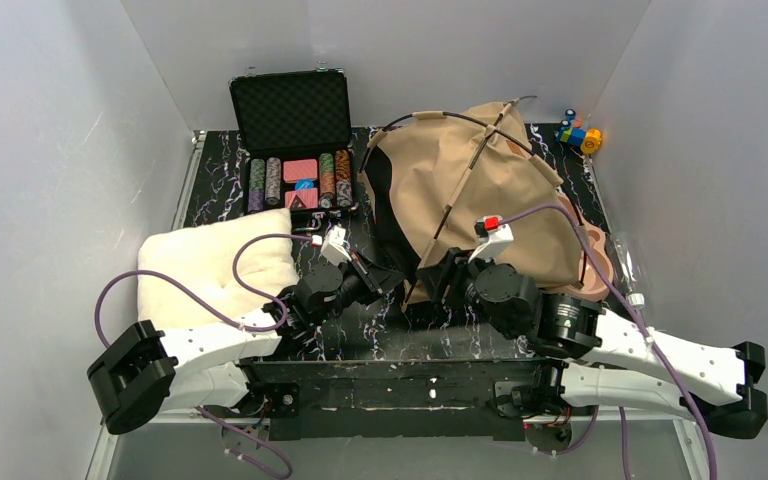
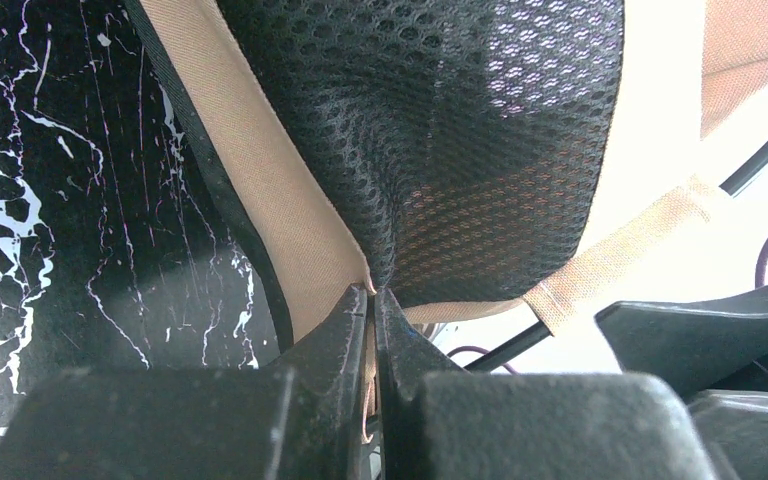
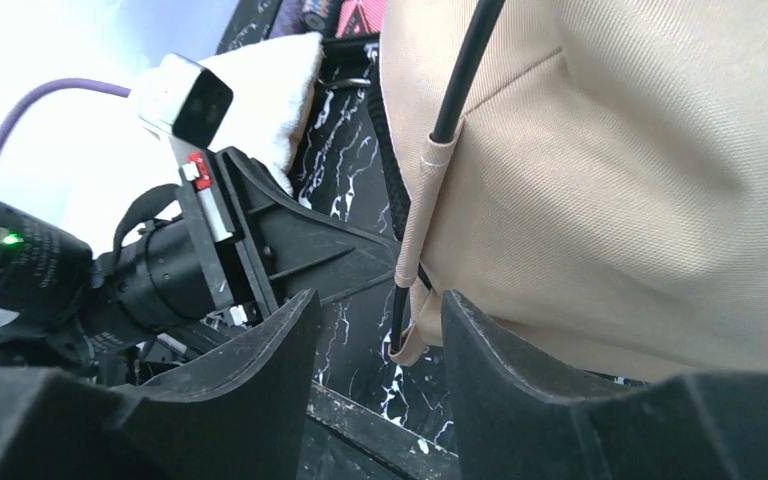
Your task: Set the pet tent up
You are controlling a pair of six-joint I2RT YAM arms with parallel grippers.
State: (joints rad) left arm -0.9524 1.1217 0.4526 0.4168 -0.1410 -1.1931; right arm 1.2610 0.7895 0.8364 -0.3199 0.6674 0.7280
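The pet tent [image 1: 480, 180] lies half raised on the right half of the black marble table [image 1: 215, 180], tan canvas with thin black poles arching over it. My left gripper [image 1: 385, 275] is at its near left corner. In the left wrist view that gripper [image 2: 373, 292] is shut on the tent's edge, where tan canvas meets black mesh [image 2: 440, 130]. My right gripper [image 1: 430, 282] is at the tent's near edge. In the right wrist view it [image 3: 380, 305] stands open, and a black pole [image 3: 460, 70] ends in a tan corner pocket [image 3: 407, 345] between the fingers.
A fluffy cream cushion [image 1: 215, 265] lies at the left, close to the left arm. An open black case [image 1: 295, 135] holding poker chips stands at the back. Small coloured blocks [image 1: 580, 135] sit at the back right. A pinkish-brown item [image 1: 597, 265] peeks out by the tent's right side.
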